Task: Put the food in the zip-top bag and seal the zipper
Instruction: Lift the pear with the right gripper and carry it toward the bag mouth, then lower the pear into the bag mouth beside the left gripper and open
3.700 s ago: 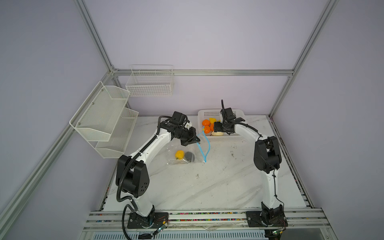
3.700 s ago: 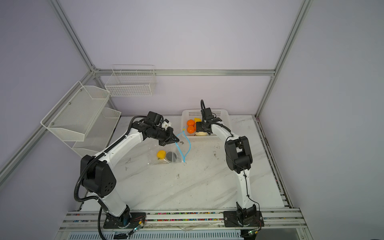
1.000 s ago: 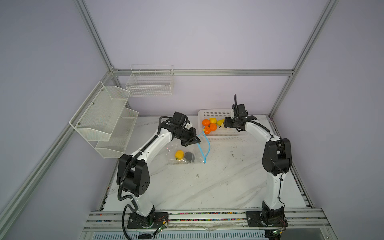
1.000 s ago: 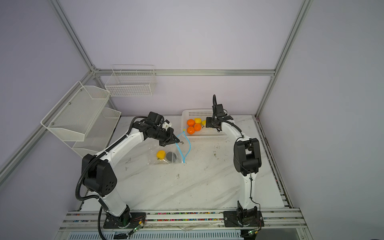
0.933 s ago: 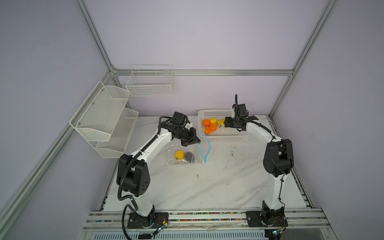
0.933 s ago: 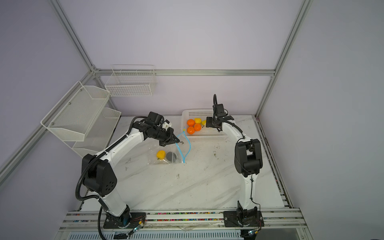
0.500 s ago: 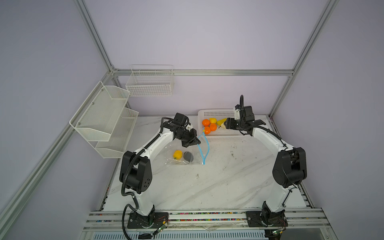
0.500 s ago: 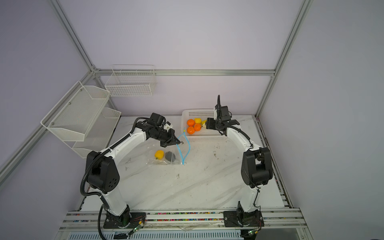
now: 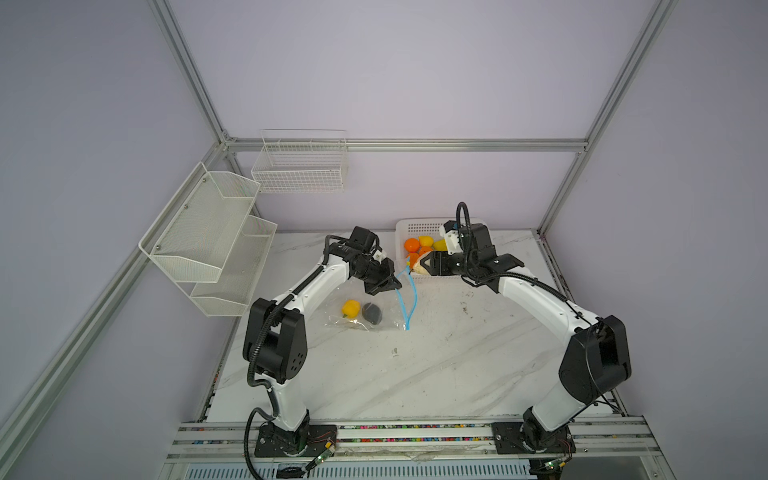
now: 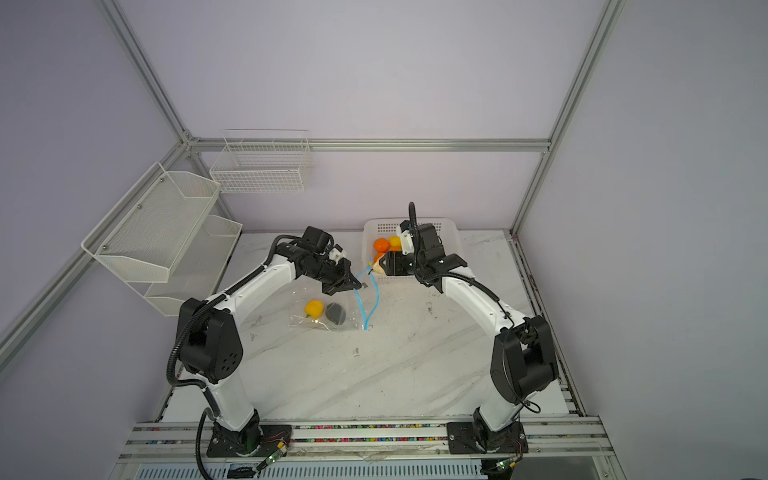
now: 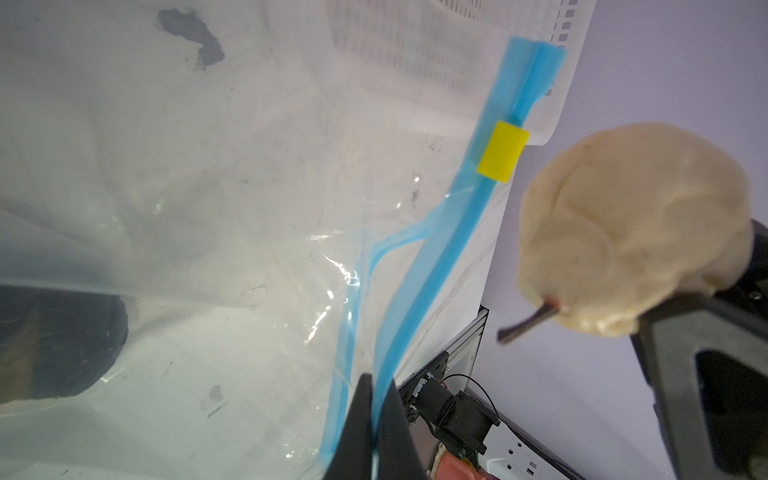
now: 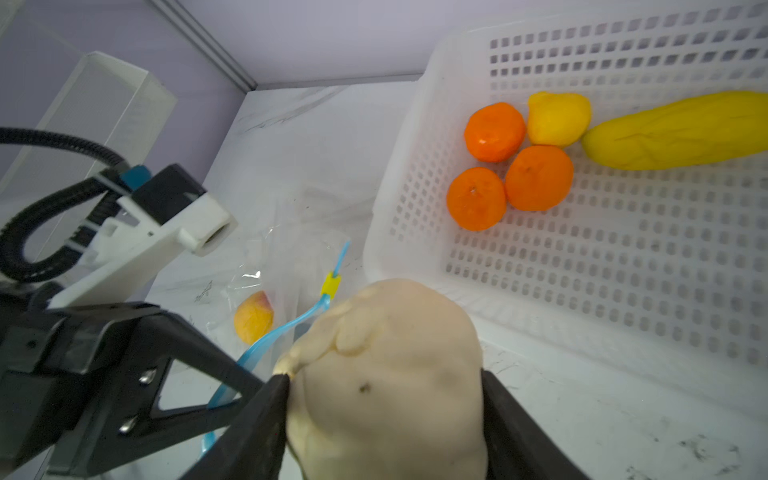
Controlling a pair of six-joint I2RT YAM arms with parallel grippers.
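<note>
- Bag (image 9: 386, 318) lies on the table (image 9: 457, 353), mouth facing 3 o'clock.
- Our left gripper (image 11: 375, 384) is clenched on the zipper (image 9: 409, 299), holding one lip up.
- Our right gripper (image 9: 428, 266) grasps the bulb (image 11: 623, 232); we judge the mouth near, at its 7 o'clock, zipper running 12 to 6.

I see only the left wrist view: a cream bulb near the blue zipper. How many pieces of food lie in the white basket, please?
Observer: Five lie in the basket: three tangerines, a yellow fruit and a long yellow piece.
Operator: In the bag I see only a dark lump. Is something more there?
Observer: Yes, a second yellow fruit lies beside the dark lump.
Operator: Does the right tool grip the bulb on both sides?
Observer: Yes, its jaws press the bulb from both sides.
</note>
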